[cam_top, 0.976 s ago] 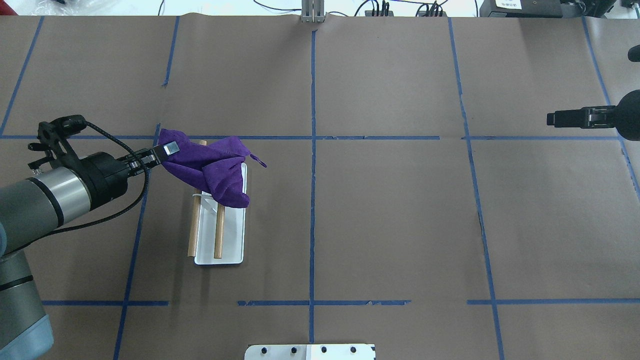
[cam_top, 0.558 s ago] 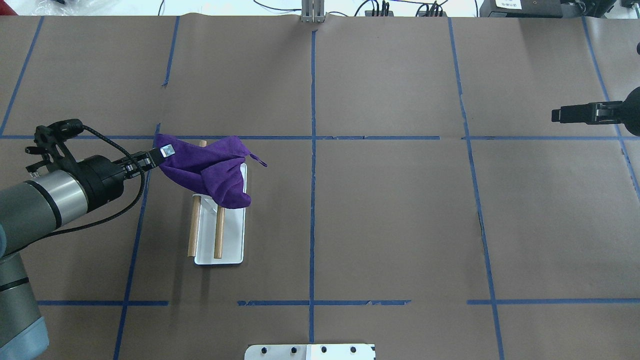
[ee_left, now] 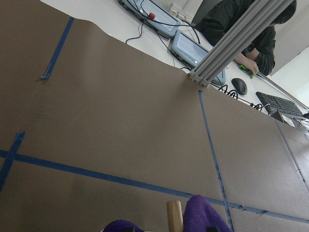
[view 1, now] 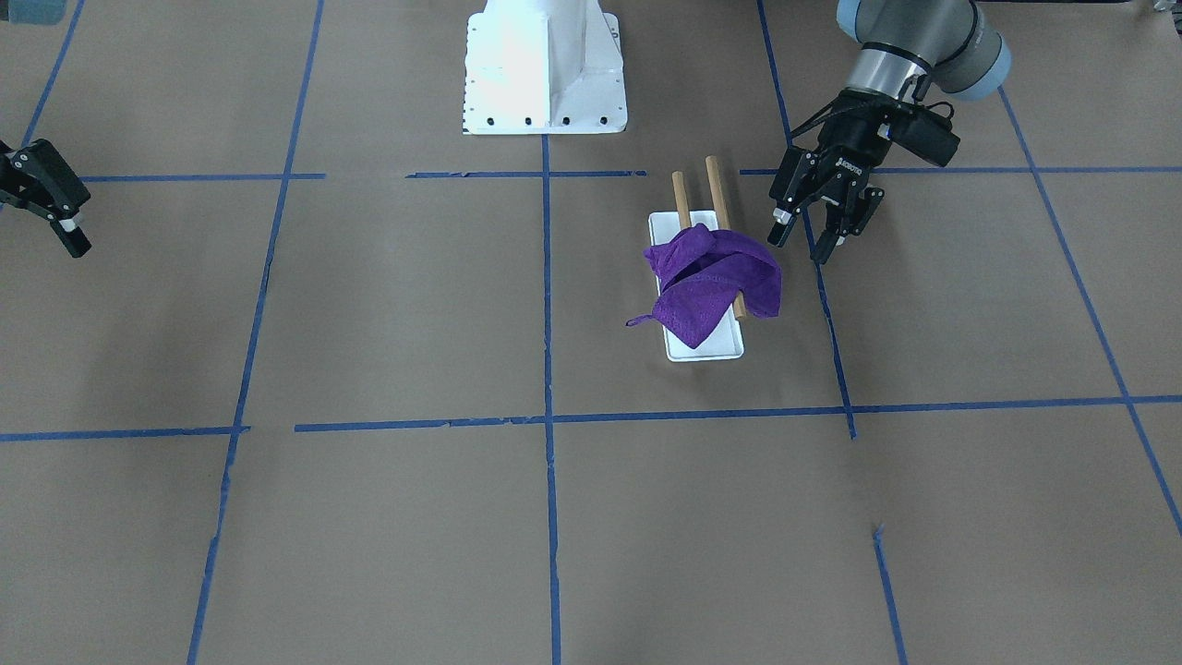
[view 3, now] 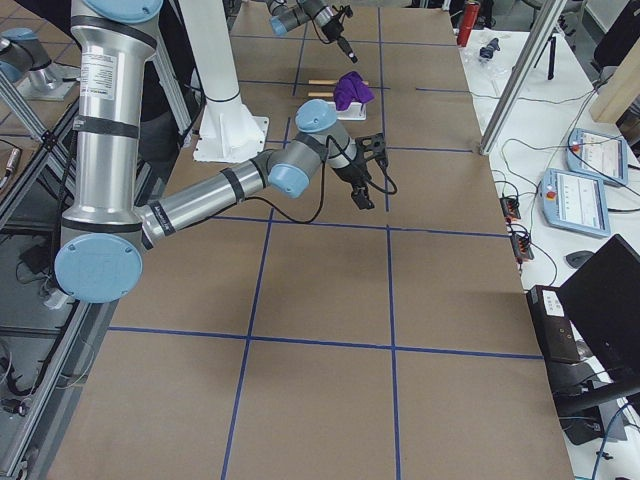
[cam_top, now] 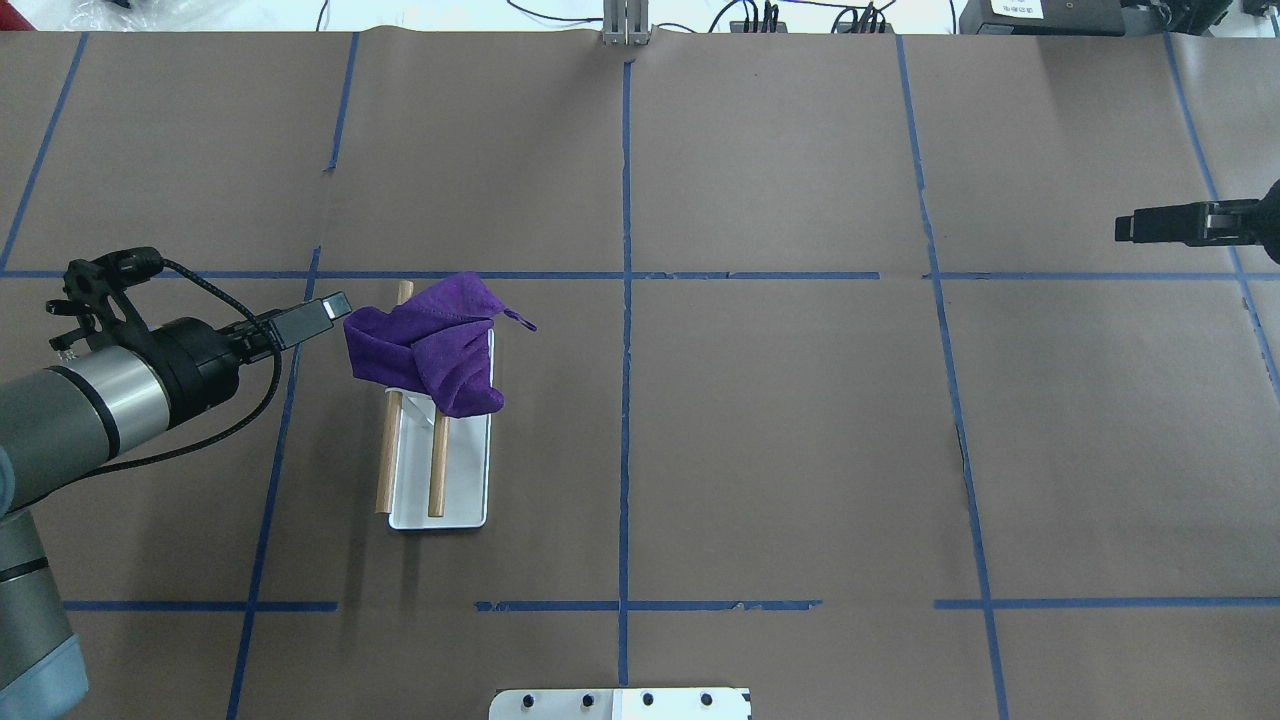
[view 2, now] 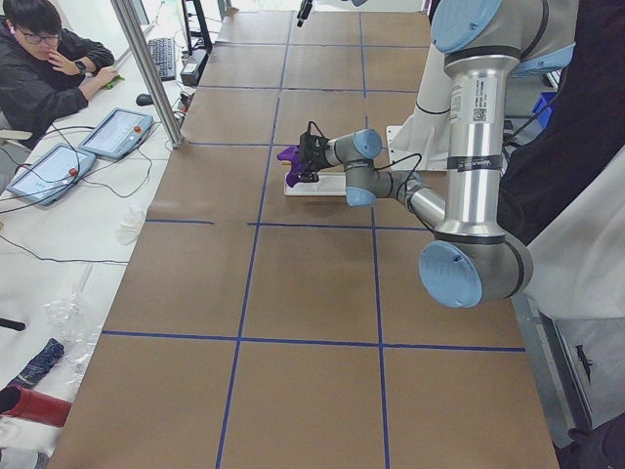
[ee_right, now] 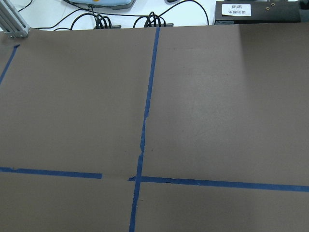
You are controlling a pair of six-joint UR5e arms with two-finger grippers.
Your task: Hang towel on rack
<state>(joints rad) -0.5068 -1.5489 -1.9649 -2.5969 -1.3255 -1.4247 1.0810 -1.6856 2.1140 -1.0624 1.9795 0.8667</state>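
The purple towel (cam_top: 425,345) lies bunched over the far half of the rack, draped across both wooden rods (cam_top: 437,470) above the white base (cam_top: 462,490). It also shows in the front view (view 1: 711,282) and at the bottom of the left wrist view (ee_left: 205,218), beside a rod end (ee_left: 174,212). My left gripper (cam_top: 335,305) is open and empty, just left of the towel and apart from it; in the front view (view 1: 797,249) its fingers are spread. My right gripper (cam_top: 1125,228) is far off at the table's right edge, open and empty (view 1: 76,245).
Brown paper with blue tape lines (cam_top: 625,300) covers the table. The white robot pedestal (view 1: 545,65) stands at the near middle edge. An aluminium post (cam_top: 625,25) stands at the far edge. An operator (view 2: 44,59) sits beyond the far side.
My left gripper has let go of the towel's corner and drawn back a little to the left. The towel has settled onto the rods. My right gripper has barely moved.
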